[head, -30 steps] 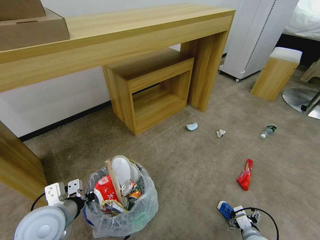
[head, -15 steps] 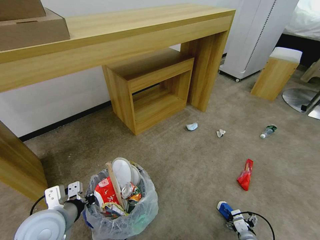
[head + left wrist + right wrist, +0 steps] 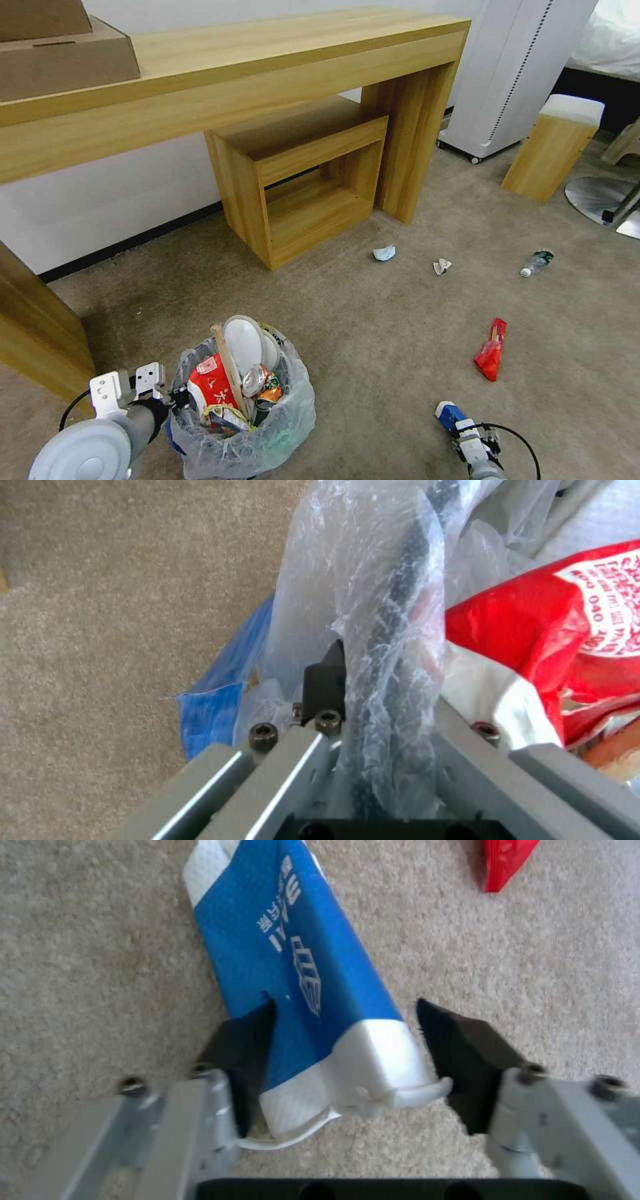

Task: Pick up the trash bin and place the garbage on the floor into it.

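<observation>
Head view: the bin (image 3: 243, 407) is held at its rim by the left gripper (image 3: 175, 399), low on the carpet (image 3: 373, 333). Left wrist: jaws are clamped on the bagged rim (image 3: 393, 645). Right wrist: the right gripper (image 3: 343, 1050) is spread around a blue wrapper (image 3: 293, 955), one pad (image 3: 250, 1040) seemingly touching it.

The floor (image 3: 373, 333) is beige short-pile carpet. On it, toward the near left, stands a trash bin (image 3: 243, 437) lined with a clear bag and heaped with litter. A blue and white packet (image 3: 451, 414) lies near the bottom edge, with a red wrapper (image 3: 491, 349) just beyond it. Farther out lie a pale blue wad (image 3: 384, 253), a white scrap (image 3: 441, 266) and a clear bottle (image 3: 537, 262), well apart. A wooden desk (image 3: 267, 80) and a low shelf unit (image 3: 303, 180) stand along the wall.
</observation>
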Tool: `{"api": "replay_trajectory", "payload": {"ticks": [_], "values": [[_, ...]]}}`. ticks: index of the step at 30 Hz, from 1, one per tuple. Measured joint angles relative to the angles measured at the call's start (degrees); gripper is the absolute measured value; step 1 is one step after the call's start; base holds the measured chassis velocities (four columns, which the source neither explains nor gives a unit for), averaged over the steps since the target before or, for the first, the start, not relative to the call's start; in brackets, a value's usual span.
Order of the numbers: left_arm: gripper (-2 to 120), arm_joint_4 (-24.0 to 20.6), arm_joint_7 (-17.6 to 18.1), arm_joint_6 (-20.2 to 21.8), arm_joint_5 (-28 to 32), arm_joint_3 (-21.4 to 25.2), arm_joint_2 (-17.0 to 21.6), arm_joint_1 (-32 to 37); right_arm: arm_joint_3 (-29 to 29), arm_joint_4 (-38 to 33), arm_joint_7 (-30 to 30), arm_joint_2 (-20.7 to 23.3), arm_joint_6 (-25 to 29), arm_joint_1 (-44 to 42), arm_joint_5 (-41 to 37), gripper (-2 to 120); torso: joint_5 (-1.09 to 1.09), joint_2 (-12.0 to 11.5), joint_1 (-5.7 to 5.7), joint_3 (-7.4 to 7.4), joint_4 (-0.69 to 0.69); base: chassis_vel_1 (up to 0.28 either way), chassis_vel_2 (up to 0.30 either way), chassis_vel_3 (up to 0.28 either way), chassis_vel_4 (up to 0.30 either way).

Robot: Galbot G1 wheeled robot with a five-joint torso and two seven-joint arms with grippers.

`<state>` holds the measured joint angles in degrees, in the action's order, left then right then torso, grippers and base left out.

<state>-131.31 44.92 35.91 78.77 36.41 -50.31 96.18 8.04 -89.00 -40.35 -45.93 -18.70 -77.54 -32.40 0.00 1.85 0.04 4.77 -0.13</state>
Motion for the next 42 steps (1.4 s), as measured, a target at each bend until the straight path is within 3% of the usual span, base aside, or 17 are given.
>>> {"api": "replay_trajectory", "payload": {"ticks": [11, 15, 20, 22, 23, 25, 26, 28, 29, 30, 32, 33, 36, 42], "values": [[0, 0.03, 0.13, -0.01, 0.15, 0.15, -0.16, -0.03, -0.64, -0.54, 0.87, 0.48, 0.57, -0.16, 0.39, 9, 0.00, 0.00, 0.00, 0.00, 0.00, 0.000, 0.000, 0.000, 0.000], [0, 0.07, 0.15, -0.02, 0.16, 0.20, -0.12, -0.04, -1.08, -0.80, 1.51, 0.56, 1.35, -0.24, 0.78, 0, 0.00, 0.00, 0.00, 0.00, 0.00, 0.000, 0.000, 0.000, 0.000], [0, -0.09, 0.16, -0.02, 0.39, 0.20, -0.09, -0.11, -3.11, -2.57, 3.95, 0.65, 3.39, -0.31, 2.16, 0, 0.00, 0.00, 0.00, 0.00, 0.00, 0.000, 0.000, 0.000, 0.000], [0, -0.73, 1.00, 0.08, 1.71, 0.44, 0.21, -0.06, -7.87, -6.04, 14.31, 0.96, 10.79, 1.51, 3.11, 0, -0.01, 0.00, 0.00, 0.00, -0.02, 0.000, 0.000, 0.000, 0.000], [0, -0.73, 1.00, 0.08, 1.71, 0.44, 0.21, -0.06, -7.87, -6.04, 14.31, 0.96, 10.79, 1.51, 3.11, 0, -0.01, 0.00, 0.00, 0.00, -0.02, 0.000, 0.000, 0.000, 0.000], [0, -1.44, 1.79, 0.25, 3.19, 0.82, 0.75, 0.11, -10.26, -8.48, 26.74, 1.81, 22.05, 5.93, 4.75, 0, 0.01, -0.01, 0.00, 0.01, 0.01, 0.000, 0.000, 0.000, 0.000], [0, -1.44, 1.79, 0.25, 3.19, 0.82, 0.75, 0.11, -10.26, -8.48, 26.74, 1.81, 22.05, 5.93, 4.75, 0, 0.01, -0.01, 0.00, 0.01, 0.01, 0.000, 0.000, 0.000, 0.000], [0, -2.02, 3.03, 0.27, 5.14, 1.05, 0.96, -0.32, -9.92, -11.53, 37.16, 3.15, 29.71, 10.64, 4.42, 0, -0.02, 0.00, 0.00, 0.01, 0.02, 0.000, 0.000, 0.000, 0.000], [0, -2.30, 3.29, 0.27, 5.74, 1.04, 0.95, -0.54, -9.09, -12.73, 41.26, 3.54, 32.25, 12.53, 3.62, 0, -0.04, 0.00, 0.00, 0.00, 0.03, 0.000, 0.000, 0.000, 0.000], [0, -2.30, 3.29, 0.27, 5.74, 1.04, 0.95, -0.54, -9.09, -12.73, 41.26, 3.54, 32.25, 12.53, 3.62, 0, -0.04, 0.00, 0.00, 0.00, 0.03, 0.000, 0.000, 0.000, 0.000], [0, -2.80, 3.93, 0.23, 6.79, 0.80, 0.77, -0.94, -6.02, -14.42, 51.89, 3.79, 37.79, 17.05, 1.78, 0, 0.01, 0.00, 0.00, 0.01, 0.01, 0.000, 0.000, 0.000, 0.000], [0, -2.80, 3.93, 0.23, 6.79, 0.80, 0.77, -0.94, -6.02, -14.42, 51.89, 3.79, 37.79, 17.05, 1.78, 0, 0.01, 0.00, 0.00, 0.01, 0.01, 0.000, 0.000, 0.000, 0.000], [0, -3.13, 4.37, 0.19, 7.90, 0.78, 0.47, -1.12, -2.20, -15.48, 61.41, 3.01, 40.34, 20.74, -0.52, 0, 0.00, -0.01, 0.00, 0.01, 0.01, 0.000, 0.000, 0.000, 0.000], [0, -2.99, 4.44, 0.11, 7.72, 0.30, -0.33, -1.29, 0.87, -16.46, 64.09, 1.18, 40.62, 23.04, -1.45, 0, 0.00, -0.01, 0.00, 0.00, -0.01, 0.000, 0.000, 0.000, 0.000]]}}
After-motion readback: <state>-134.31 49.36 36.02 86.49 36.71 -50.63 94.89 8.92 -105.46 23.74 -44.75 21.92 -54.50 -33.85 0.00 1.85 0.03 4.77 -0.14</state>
